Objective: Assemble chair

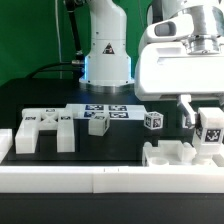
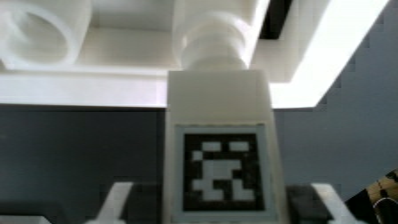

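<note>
Chair leg (image 1: 212,131), white, blocky and tagged, sits at the exterior view's lower right by a notched frame (image 1: 172,153), clenched in the gripper (image 2: 217,205). Only the wrist view shows both fingers (image 2: 121,203) flanking it.

The outside camera sits low at the table's (image 1: 120,142) near edge. It faces the robot base (image 1: 105,60) at twelve o'clock, with the gripper (image 1: 205,122) close at three o'clock. The wrist camera looks out between the fingers (image 2: 121,202), very near. Both views show the tagged block (image 1: 212,128) (image 2: 222,150).
</note>
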Robot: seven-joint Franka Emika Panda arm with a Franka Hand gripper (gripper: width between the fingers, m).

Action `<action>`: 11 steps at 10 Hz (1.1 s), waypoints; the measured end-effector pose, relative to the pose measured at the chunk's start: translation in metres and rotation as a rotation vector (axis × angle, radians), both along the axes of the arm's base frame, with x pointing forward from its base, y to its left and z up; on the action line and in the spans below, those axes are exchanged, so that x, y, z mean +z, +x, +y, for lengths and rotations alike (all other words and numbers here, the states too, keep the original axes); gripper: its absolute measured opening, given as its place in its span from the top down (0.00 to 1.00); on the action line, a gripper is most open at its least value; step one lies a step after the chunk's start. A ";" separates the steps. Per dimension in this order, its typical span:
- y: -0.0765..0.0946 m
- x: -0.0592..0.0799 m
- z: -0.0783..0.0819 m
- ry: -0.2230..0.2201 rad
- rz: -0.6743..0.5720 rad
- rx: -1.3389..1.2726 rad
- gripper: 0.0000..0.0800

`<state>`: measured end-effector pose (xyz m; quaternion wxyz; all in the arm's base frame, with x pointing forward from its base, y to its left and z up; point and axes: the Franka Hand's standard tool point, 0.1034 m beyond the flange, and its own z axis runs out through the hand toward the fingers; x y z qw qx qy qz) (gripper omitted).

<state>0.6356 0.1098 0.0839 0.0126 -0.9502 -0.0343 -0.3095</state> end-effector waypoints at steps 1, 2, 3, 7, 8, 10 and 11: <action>0.000 -0.002 0.000 -0.001 0.002 0.000 0.64; -0.001 -0.005 0.000 -0.002 0.005 0.000 0.64; -0.001 -0.007 0.000 -0.003 0.005 0.001 0.64; -0.004 -0.009 0.000 -0.007 -0.027 0.002 0.64; -0.004 -0.009 0.000 -0.007 -0.027 0.002 0.64; -0.004 -0.009 0.000 -0.007 -0.028 0.002 0.64; -0.003 -0.008 0.000 -0.006 -0.009 0.003 0.64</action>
